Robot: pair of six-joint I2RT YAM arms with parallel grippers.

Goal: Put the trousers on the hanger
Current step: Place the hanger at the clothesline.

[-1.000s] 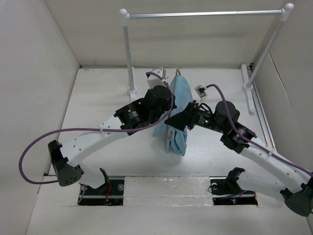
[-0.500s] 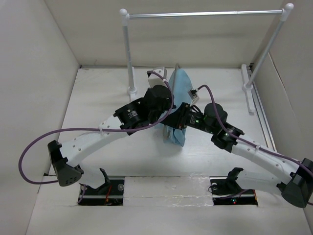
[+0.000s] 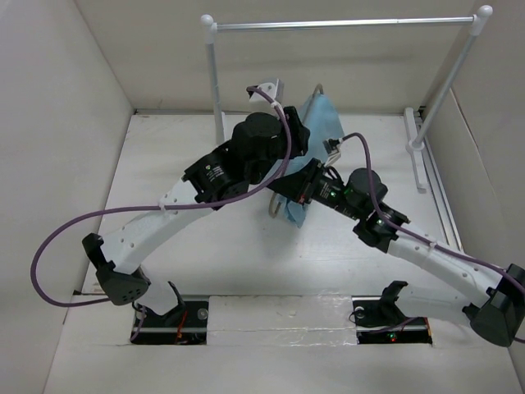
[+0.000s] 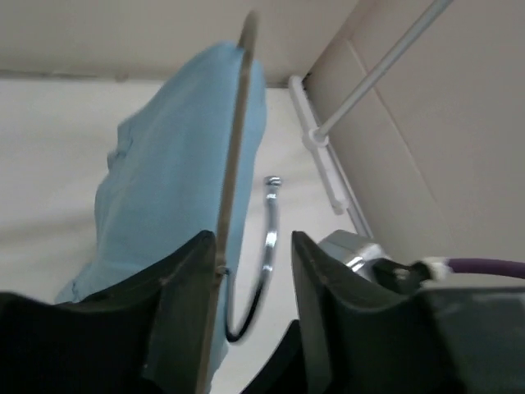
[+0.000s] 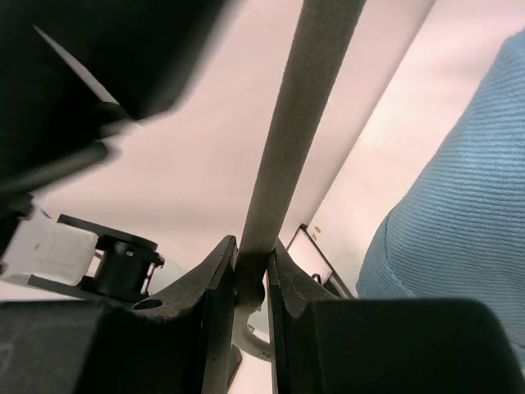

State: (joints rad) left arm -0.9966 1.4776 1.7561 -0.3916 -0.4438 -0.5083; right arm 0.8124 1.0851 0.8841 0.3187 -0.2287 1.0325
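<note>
One hanger [image 5: 305, 123] is clamped in the right pincer [image 5: 251, 246] above the tabletop [image 3: 246, 246], trousers [image 4: 164, 164] draped over it; the left pincer [image 4: 253, 242] is spread around its wire. Draping seems done; level, steady handling is needed next so nothing slips.

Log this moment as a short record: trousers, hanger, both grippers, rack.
trousers: draped over the hanger
hanger: between the two grippers, with its hook in the left gripper's gap
left gripper: fingers apart around the hook; whether it grips cannot be told
right gripper: shut on the hanger's wire, trousers beside it
rack: stands at the far side of the table
</note>
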